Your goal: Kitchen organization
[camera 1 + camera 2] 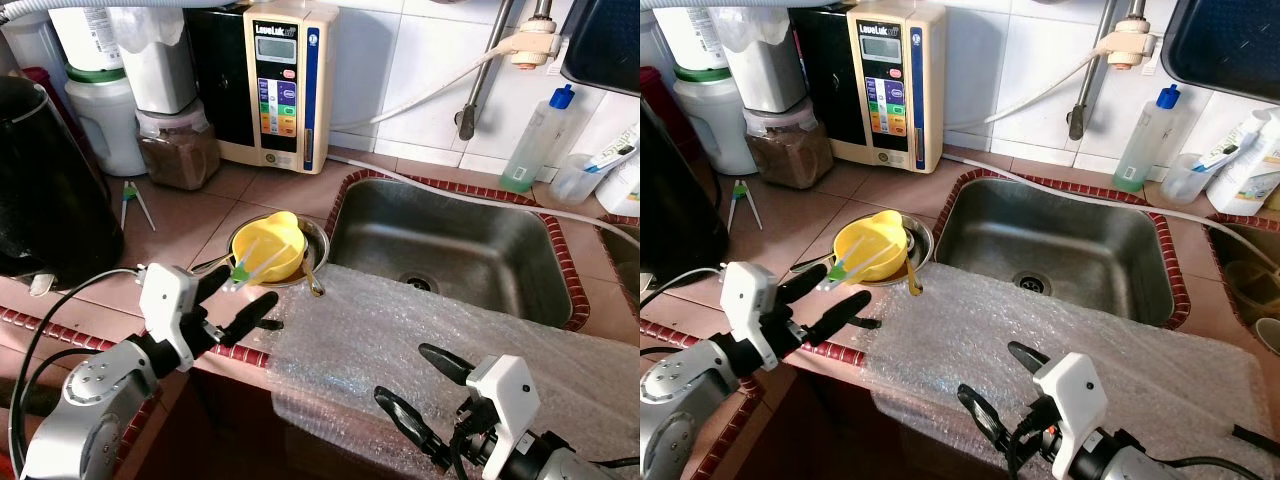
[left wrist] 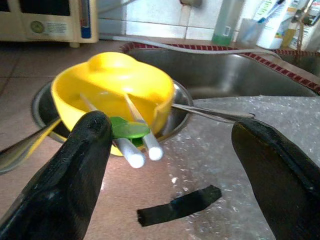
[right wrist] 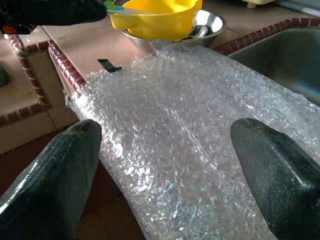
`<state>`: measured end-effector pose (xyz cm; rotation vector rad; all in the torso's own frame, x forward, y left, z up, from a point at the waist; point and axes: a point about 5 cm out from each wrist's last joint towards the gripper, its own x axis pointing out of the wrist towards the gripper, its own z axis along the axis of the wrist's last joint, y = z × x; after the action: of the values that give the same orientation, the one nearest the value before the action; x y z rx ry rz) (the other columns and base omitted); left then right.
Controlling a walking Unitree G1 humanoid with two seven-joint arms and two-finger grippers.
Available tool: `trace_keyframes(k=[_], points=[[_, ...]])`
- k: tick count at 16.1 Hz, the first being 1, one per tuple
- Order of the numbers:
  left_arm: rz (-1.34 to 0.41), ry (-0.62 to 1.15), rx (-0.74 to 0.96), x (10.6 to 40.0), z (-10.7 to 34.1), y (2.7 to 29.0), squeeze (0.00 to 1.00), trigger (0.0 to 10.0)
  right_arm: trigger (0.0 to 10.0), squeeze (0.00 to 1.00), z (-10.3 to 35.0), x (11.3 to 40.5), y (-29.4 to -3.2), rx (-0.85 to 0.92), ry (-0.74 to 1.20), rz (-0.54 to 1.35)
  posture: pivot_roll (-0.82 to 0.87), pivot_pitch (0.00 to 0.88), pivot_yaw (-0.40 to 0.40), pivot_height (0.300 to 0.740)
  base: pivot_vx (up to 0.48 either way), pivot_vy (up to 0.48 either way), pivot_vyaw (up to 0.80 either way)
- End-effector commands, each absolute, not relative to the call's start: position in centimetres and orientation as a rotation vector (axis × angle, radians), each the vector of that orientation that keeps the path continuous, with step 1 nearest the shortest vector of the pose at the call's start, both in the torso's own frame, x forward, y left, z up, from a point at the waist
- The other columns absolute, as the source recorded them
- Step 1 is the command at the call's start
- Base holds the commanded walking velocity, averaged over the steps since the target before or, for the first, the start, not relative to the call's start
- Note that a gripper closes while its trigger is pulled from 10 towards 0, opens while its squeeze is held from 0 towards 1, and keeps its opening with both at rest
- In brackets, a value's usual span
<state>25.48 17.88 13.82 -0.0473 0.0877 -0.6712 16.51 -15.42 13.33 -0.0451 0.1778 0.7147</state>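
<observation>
A terracotta-tiled counter (image 1: 190, 210) with a red mosaic edge ran below a white-tiled wall. Set into it was a steel sink (image 1: 450, 240), smooth and rectangular. A crinkled sheet of bubble wrap (image 1: 430, 335) lay over the counter's front edge and the sink's near rim. At the back stood a cream appliance (image 1: 285, 85) with coloured buttons, and beside it a jar (image 1: 178, 150) of brown powder. Left of the sink a round steel bowl (image 1: 312, 232) held a glossy yellow plastic bowl (image 1: 268, 245); white sticks (image 2: 140, 147) with a green tip leaned out of the yellow one, and a spoon (image 1: 312, 280) lay against the steel rim. The left gripper (image 1: 232, 300) hovered just before the bowls, fingers spread wide, holding nothing. The right gripper (image 1: 425, 385) hung over the wrap, equally wide and empty. A small black strip (image 2: 180, 205) lay on the tile.
</observation>
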Motion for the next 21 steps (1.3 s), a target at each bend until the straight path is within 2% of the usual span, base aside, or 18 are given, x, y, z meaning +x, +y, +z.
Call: trace_keyframes(k=[1, 2, 3, 11, 20, 21], points=[[-0.687, 0.085, -0.034, 25.7, 13.8, 17.6, 0.0, 9.7, 10.0, 0.0, 13.2, 16.7, -15.9, -0.064, 0.18, 0.709, 0.1, 0.02, -0.024, 0.74, 0.0, 0.0, 0.0], [-0.682, 0.082, -0.04, 25.9, 13.7, 17.5, 0.0, 3.3, 10.0, 0.0, 13.2, 16.7, -15.9, -0.065, 0.18, 0.708, 0.1, 0.019, -0.022, 0.74, 0.0, 0.0, 0.0], [-0.687, 0.081, -0.041, 26.1, 13.6, 17.3, 0.0, 0.0, 10.0, 0.0, 13.1, 16.6, -15.8, -0.066, 0.181, 0.709, 0.1, 0.018, -0.021, 0.74, 0.0, 0.0, 0.0], [-0.692, 0.074, -0.059, 26.5, 13.3, 16.2, 0.0, 0.0, 10.0, 0.0, 13.3, 16.8, -16.3, -0.13, 0.158, 0.69, 0.08, 0.011, -0.008, 0.74, 0.0, 0.0, 0.0], [-0.68, 0.059, -0.059, 26.9, 13.3, 15.7, 0.0, 0.0, 10.0, 0.0, 14.0, 16.3, -14.8, -0.029, 0.156, 0.815, 0.08, 0.011, -0.002, 0.74, 0.0, 0.0, 0.0], [-0.676, 0.054, -0.057, 27.0, 13.4, 15.6, 0.0, 0.0, 10.0, 0.0, 13.1, 16.4, -15.5, -0.036, 0.173, 0.756, 0.08, 0.011, -0.002, 0.74, 0.0, 0.0, 0.0]])
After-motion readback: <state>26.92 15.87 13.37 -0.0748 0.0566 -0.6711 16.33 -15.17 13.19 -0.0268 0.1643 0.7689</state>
